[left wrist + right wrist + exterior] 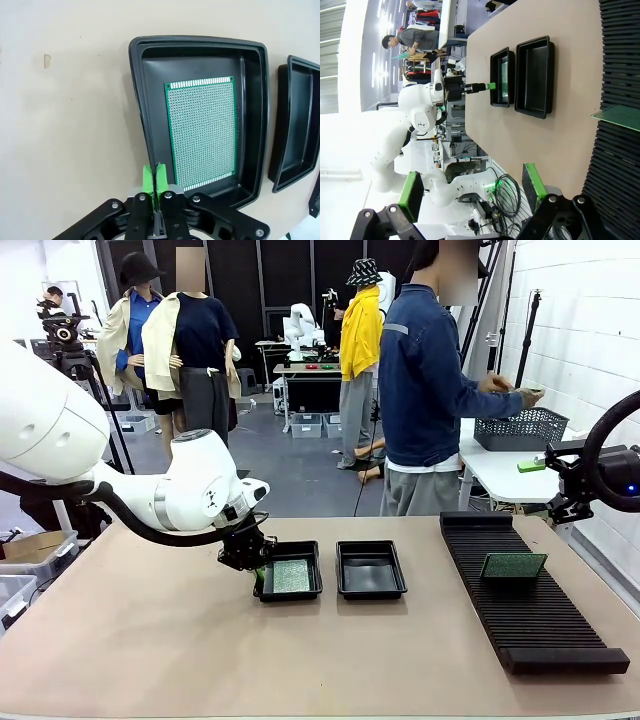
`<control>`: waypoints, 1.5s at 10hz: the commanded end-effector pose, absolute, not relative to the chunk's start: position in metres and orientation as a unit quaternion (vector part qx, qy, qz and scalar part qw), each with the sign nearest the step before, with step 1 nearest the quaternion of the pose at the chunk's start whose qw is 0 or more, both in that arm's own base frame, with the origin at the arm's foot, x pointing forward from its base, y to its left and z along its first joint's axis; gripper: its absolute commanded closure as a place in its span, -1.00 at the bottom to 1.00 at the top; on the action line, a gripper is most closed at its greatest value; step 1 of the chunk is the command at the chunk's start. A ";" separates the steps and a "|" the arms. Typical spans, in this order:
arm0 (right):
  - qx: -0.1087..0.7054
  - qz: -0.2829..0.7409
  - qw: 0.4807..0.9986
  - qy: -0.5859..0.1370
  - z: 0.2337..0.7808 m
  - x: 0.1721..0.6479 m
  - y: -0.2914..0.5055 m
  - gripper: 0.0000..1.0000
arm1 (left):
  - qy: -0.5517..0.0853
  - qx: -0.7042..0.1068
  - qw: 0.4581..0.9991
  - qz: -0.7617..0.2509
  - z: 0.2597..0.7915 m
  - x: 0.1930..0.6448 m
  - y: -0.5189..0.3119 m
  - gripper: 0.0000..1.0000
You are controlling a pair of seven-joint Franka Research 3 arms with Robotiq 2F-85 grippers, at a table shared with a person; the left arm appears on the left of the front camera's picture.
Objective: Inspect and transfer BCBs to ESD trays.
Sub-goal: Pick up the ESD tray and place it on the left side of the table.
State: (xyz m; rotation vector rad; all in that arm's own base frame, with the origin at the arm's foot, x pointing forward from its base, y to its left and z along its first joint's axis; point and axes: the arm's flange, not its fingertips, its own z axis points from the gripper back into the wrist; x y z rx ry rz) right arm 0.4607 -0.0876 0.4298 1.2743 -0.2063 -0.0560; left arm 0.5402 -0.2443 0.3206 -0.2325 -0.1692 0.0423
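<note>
Your left hand (pixel 256 578) (pixel 154 172) sits at the left tray (pixel 290 596) (pixel 200 41), on its left side by the corner nearest the robot. Its green pads (pixel 148 177) are closed on the tray's thin side wall.

One BCB (pixel 291 575) (pixel 202 132) lies flat on the floor of that tray. It is roughly centred and clear of the walls.

The right tray (pixel 371 592) (pixel 295 145) sits just beside the left one with a narrow strip of bench (pixel 150 640) between them. Both trays are about mid-bench from left to right and closer to the far edge than to the near one.

A long black rack (pixel 540 630) runs along the right edge, from the far right corner toward the near edge. A second BCB (pixel 513 565) (pixel 620 114) stands tilted in its slots, in the far half.

Your right hand (pixel 471 192) hangs well out past the right edge. Its fingers are spread wide and grip nothing.

A person (pixel 425 380) stands beyond the far edge, turned toward a side table, with both arms raised over a mesh basket (pixel 528 428).
</note>
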 end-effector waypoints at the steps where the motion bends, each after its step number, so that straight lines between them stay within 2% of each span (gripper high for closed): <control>1: 0.593 -0.030 0.799 -0.094 0.430 0.461 -0.086 -1.00 | -0.089 -0.111 0.990 0.019 0.320 0.540 -0.244 1.00; 5: 0.593 -0.030 0.799 -0.094 0.430 0.461 -0.086 -1.00 | -0.084 -0.116 0.989 0.021 0.321 0.540 -0.244 1.00; 15: 0.593 -0.030 0.799 -0.094 0.430 0.461 -0.086 -1.00 | -0.051 -0.108 0.993 -0.011 0.329 0.532 -0.166 1.00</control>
